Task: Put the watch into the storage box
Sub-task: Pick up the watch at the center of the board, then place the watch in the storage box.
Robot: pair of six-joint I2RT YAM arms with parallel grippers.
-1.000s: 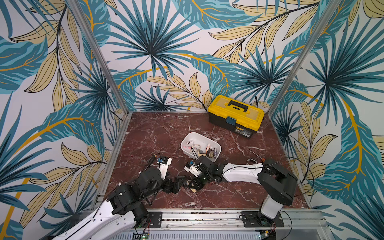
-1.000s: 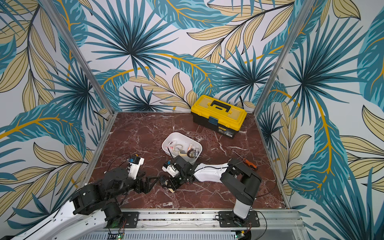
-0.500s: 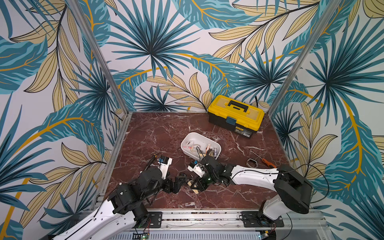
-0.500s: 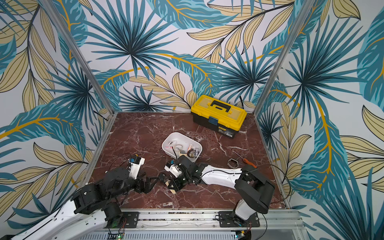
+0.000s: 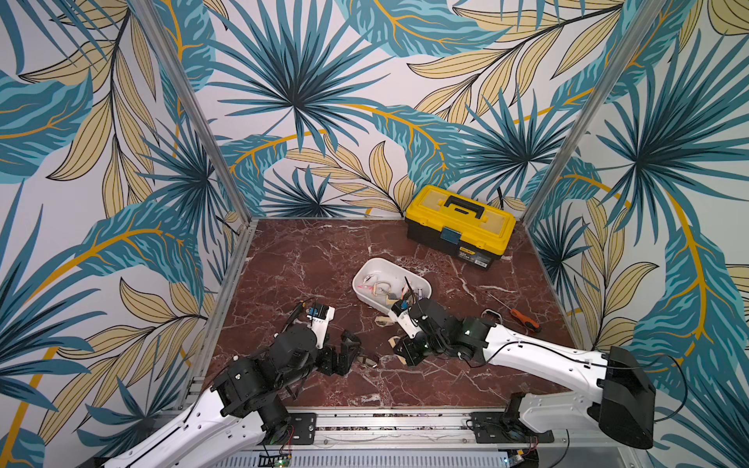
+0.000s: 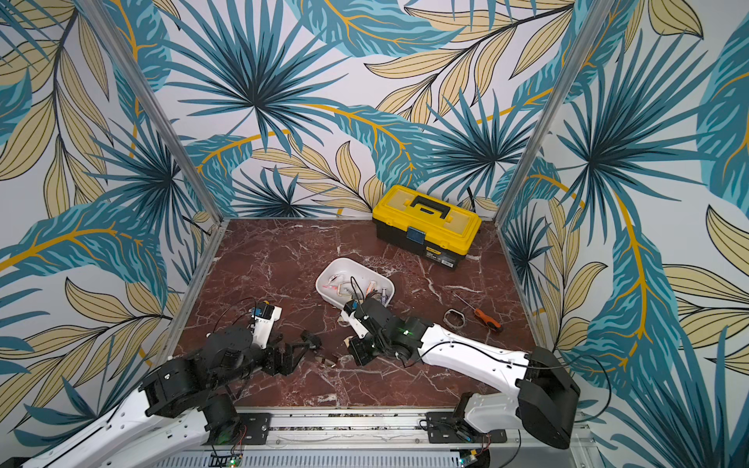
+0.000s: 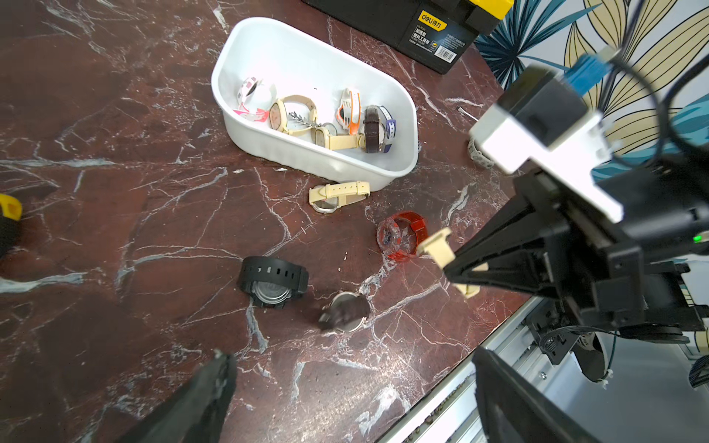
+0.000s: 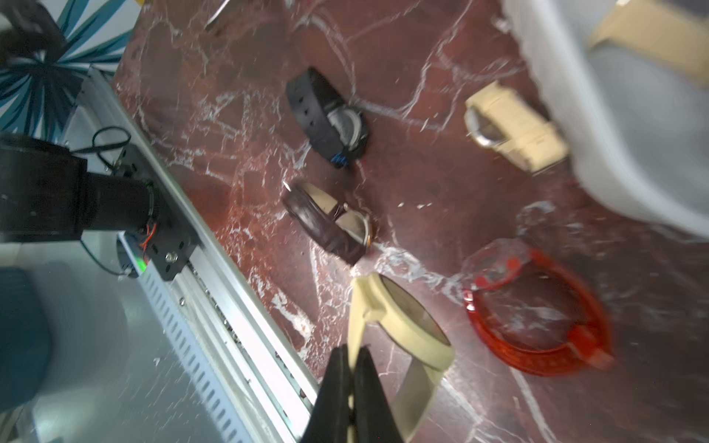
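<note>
Right gripper point(image 8: 353, 351): clamped on strap of cream watch point(image 8: 403, 322).
Left gripper point(image 5: 347, 353): spread wide, empty.
Where: cream watch at lower centre in both top views, just below storage box point(image 5: 385, 268), outside it.

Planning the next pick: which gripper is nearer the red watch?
Right. The right gripper, shut on the cream watch, hangs close beside the red watch; the open left gripper is farther, beyond the brown watch.

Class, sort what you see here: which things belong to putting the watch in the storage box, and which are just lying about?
Job: cream watch, pinched in the right gripper; white storage box.
Lying about: yellow toolbox; orange-handled screwdriver.
</note>
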